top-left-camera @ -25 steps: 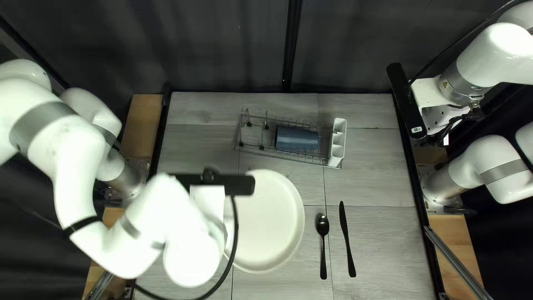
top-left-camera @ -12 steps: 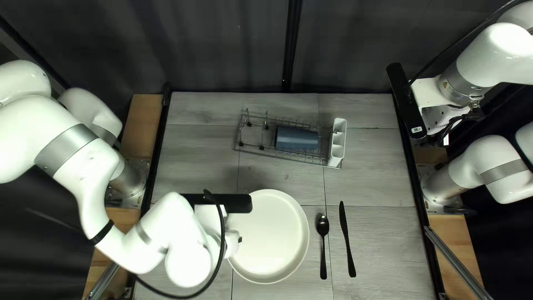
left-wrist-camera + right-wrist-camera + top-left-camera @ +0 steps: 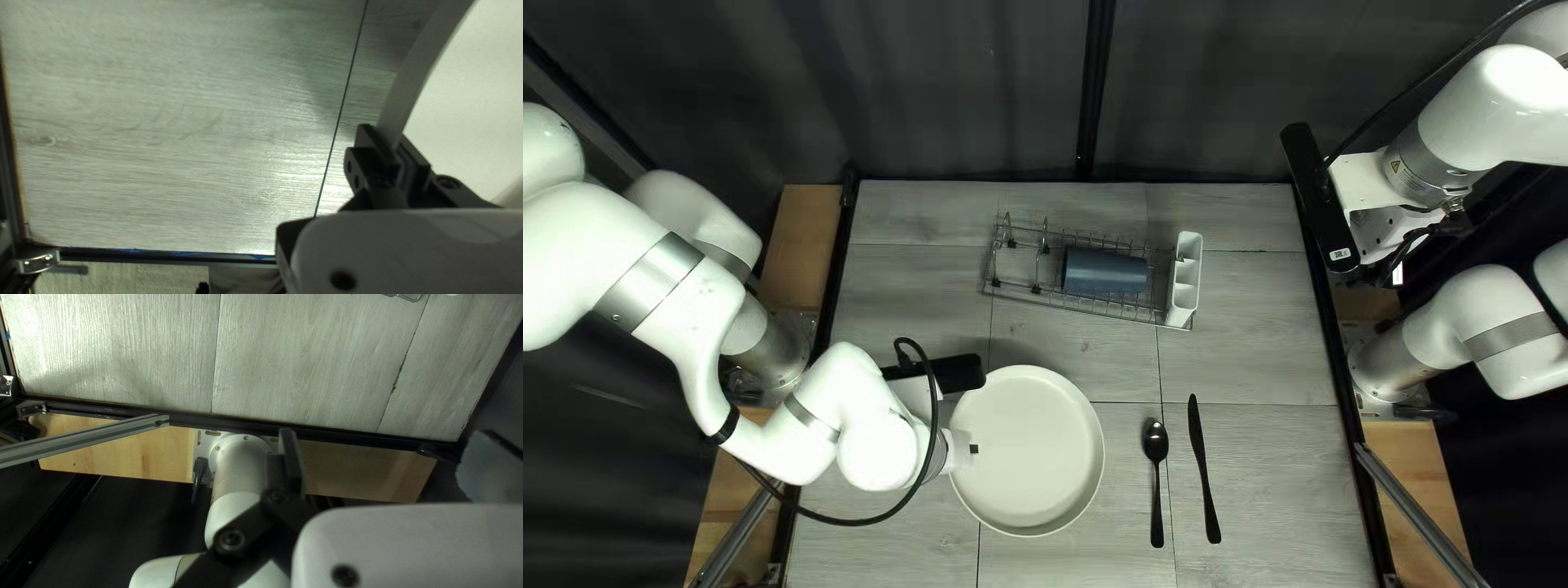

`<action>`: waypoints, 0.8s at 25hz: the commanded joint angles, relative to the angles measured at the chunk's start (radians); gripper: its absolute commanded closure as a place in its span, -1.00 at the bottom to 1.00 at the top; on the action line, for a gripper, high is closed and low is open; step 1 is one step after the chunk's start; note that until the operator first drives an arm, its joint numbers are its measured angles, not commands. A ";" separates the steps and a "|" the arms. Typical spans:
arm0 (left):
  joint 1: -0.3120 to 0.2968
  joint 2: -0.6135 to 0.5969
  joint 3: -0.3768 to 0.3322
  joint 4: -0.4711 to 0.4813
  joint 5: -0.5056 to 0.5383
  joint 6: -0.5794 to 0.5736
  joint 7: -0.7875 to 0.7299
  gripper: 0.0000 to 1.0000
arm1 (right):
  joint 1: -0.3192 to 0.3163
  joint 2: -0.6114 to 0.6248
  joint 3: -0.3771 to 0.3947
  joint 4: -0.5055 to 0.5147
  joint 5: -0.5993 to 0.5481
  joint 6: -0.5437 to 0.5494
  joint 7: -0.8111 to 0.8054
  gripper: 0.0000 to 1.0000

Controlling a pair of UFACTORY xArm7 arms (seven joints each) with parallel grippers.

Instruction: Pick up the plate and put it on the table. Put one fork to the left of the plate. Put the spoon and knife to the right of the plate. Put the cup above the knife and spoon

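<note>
At the plate's left edge in the top left view is my left gripper. The white plate lies face up there, left of the spoon. The black knife is to the spoon's right, roughly parallel. A blue cup rests on its side in the wire rack. In the left wrist view, my left gripper has the plate by its rim, one finger on each side. My right gripper hangs past the table's right edge; in its wrist view the right gripper stands open, holding nothing.
The wire rack stands toward the table's far side, with a white compartment holder at its right end. Metal rails run beside the table's right edge. My left arm reaches over the table's left edge.
Over the last second my left gripper and the plate moved down toward the table, with hardly any sideways shift. The right arm stayed still.
</note>
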 commanded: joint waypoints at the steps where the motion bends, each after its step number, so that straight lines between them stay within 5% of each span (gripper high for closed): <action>1: -0.003 0.025 -0.004 -0.025 -0.012 -0.066 -0.023 1.00 | 0.000 0.000 0.000 0.000 0.000 0.000 0.000 -1.00; 11: -0.004 0.112 -0.006 -0.051 -0.020 -0.200 -0.032 1.00 | 0.000 0.000 0.000 0.000 0.000 0.000 0.000 -1.00; 12: -0.004 0.123 -0.007 -0.047 -0.013 -0.205 -0.031 0.80 | 0.000 0.000 0.000 0.000 0.000 0.000 0.000 -1.00; 13: -0.004 0.130 -0.007 -0.044 -0.007 -0.208 -0.030 -0.69 | 0.000 0.000 0.000 0.000 0.000 0.000 0.000 -1.00; 14: -0.004 0.135 -0.007 -0.046 -0.008 -0.216 -0.025 -1.00 | 0.000 0.000 0.000 0.000 0.000 0.000 0.000 -1.00; 20: -0.010 0.056 0.003 -0.080 -0.092 -0.183 0.041 -1.00 | 0.000 0.000 0.000 0.000 0.000 0.000 0.000 -1.00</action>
